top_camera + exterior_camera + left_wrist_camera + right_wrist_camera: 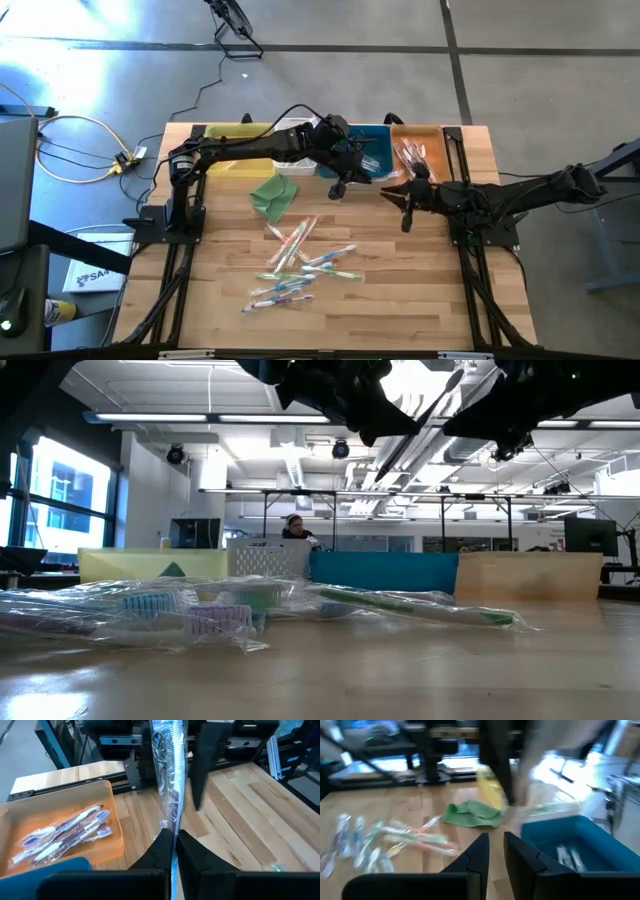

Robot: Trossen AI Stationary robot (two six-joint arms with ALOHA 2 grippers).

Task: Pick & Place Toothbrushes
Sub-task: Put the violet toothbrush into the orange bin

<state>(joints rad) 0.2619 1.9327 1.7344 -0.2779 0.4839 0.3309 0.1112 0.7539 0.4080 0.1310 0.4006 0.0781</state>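
- The left claw (338,187) hangs above the wooden plank table (430,290), just in front of the row of bins along the table's 12 o'clock edge, its fingers (161,851) pinched tight on one clear-wrapped toothbrush with a blue handle (169,785); in the left wrist view that held brush stands out straight beyond the fingertips.
- The right claw (405,212) hovers at the left claw's 4 o'clock, near the centre of the table; its dark fingers (476,854) stand a narrow gap apart with nothing between them.
- A loose heap of wrapped toothbrushes, handles green, pink-red, blue-white and orange (297,264), lies on the table at 6 o'clock from the left claw, well apart from both claws.
- A folded green cloth (274,194) lies flat between that heap and the bins, at 9 o'clock from the left claw.
- The bins stand side by side: a yellow plastic bin (232,133), a white slotted basket (294,156), a blue plastic bin (378,146) holding a few wrapped brushes, and an orange plastic bin (111,795) holding several wrapped purple-and-white toothbrushes (60,832).
- In the low view a person (294,526) sits far behind the table.
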